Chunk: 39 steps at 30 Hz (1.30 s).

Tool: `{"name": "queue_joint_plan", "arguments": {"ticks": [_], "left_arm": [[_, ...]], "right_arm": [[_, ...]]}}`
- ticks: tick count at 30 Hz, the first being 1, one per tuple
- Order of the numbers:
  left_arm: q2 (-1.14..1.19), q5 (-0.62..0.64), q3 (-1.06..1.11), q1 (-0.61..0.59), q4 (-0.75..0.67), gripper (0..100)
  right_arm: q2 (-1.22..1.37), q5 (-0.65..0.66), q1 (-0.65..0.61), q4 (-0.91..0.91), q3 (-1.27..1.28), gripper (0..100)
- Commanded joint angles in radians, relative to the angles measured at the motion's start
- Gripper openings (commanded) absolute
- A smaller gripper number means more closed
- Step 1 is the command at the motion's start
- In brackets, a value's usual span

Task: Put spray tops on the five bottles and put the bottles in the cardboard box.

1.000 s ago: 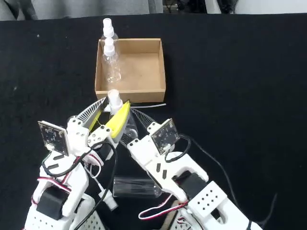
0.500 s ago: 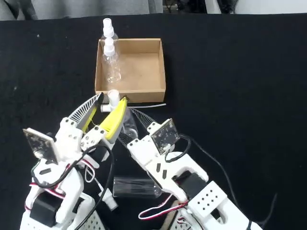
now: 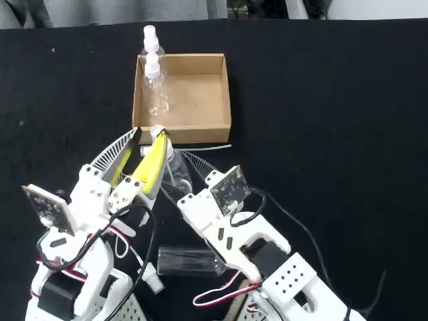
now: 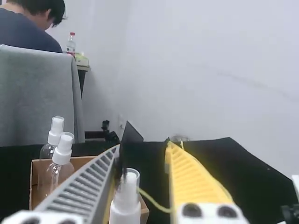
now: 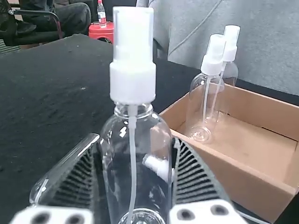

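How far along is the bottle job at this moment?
Done: two capped bottles stand at the cardboard box's far-left corner. In hand: the right gripper holds a third bottle upright, spray top on it, with the left gripper part open, clear of that top. Left: boxing this one, plus the loose bottle lying between the arm bases.

Light: bright, even and diffuse, falling from overhead; no hard shadow edges.
Worktop [image 3: 334, 100]: matte black, it soaks up the light, so cast shadows barely read on it.
Cardboard box [image 3: 215, 100]: floor evenly lit, with soft shade along the inner walls.
Glare: thin highlights on the lying bottle [image 3: 190, 261]; the white arm shells [image 3: 281, 281] are close to washed out.
Left wrist view: the pale wall [image 4: 210, 60] is bright and flat; the left claw [image 4: 142, 148] goes soft near the lens.
Right wrist view: the upright bottle [image 5: 135, 140] is crisp with faint reflections in the plastic; the room behind is slightly out of focus.
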Motion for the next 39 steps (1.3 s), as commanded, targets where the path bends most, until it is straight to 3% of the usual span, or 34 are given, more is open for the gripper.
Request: {"name": "queue_joint_plan", "arguments": {"ticks": [1,4,8,17,28,34,39], "left_arm": [[-0.002,-0.005,-0.059,-0.007,-0.008,14],[-0.003,0.000,-0.059,-0.082,-0.006,14],[-0.003,0.112,-0.059,-0.180,-0.008,14],[-0.002,0.193,-0.039,-0.288,-0.008,14],[0.000,0.196,0.125,-0.288,-0.206,14],[0.000,0.195,0.139,-0.289,-0.212,13],[0.000,0.193,0.139,-0.286,-0.215,5]], "right_arm": [[-0.016,-0.002,-0.014,-0.032,-0.007,1.3],[-0.016,-0.002,-0.012,-0.032,-0.007,1.3],[-0.016,-0.006,-0.012,-0.032,-0.008,1.2],[-0.024,-0.009,-0.012,-0.034,-0.025,1.2],[-0.025,-0.011,-0.034,-0.032,-0.108,1.3],[-0.027,-0.011,-0.081,-0.032,-0.111,1.3],[-0.027,-0.005,-0.078,-0.032,-0.111,1.3]]}}
